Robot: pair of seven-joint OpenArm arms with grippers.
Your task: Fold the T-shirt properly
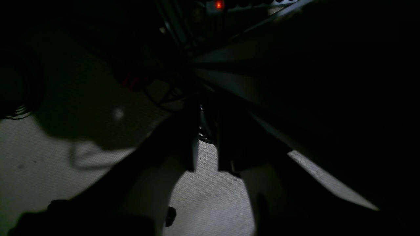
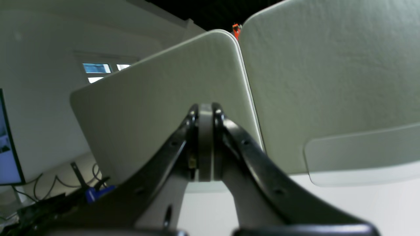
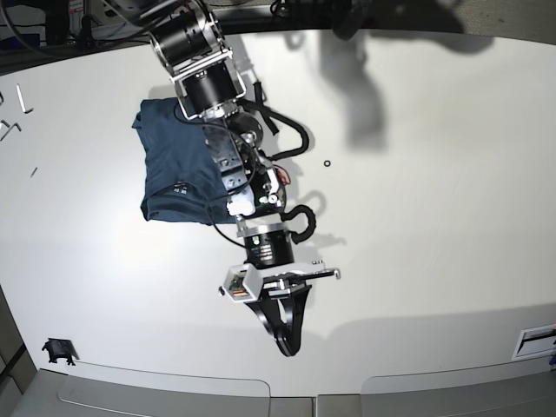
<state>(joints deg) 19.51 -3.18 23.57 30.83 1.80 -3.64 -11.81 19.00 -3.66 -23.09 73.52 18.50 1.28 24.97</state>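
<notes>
The T-shirt [image 3: 174, 165] is dark navy and lies folded into a rough rectangle on the white table [image 3: 417, 217], at the upper left of the base view. The right arm reaches over the shirt's right edge toward the table's near side. Its gripper [image 3: 287, 340] hangs shut and empty well away from the cloth. In the right wrist view the same gripper [image 2: 206, 113] has its fingers pressed together. The left gripper [image 1: 208, 160] appears only in the dim left wrist view, jaws slightly apart with nothing between them, over carpet beside a table edge. The shirt is out of both wrist views.
A small black ring [image 3: 326, 162] lies right of the arm. Metal keys [image 3: 17, 97] sit at the far left and a black clip [image 3: 58, 350] at the lower left. Pale upright panels [image 2: 328, 82] and a monitor [image 2: 8, 147] fill the right wrist view. A red-lit power strip [image 1: 219, 4] lies on the floor.
</notes>
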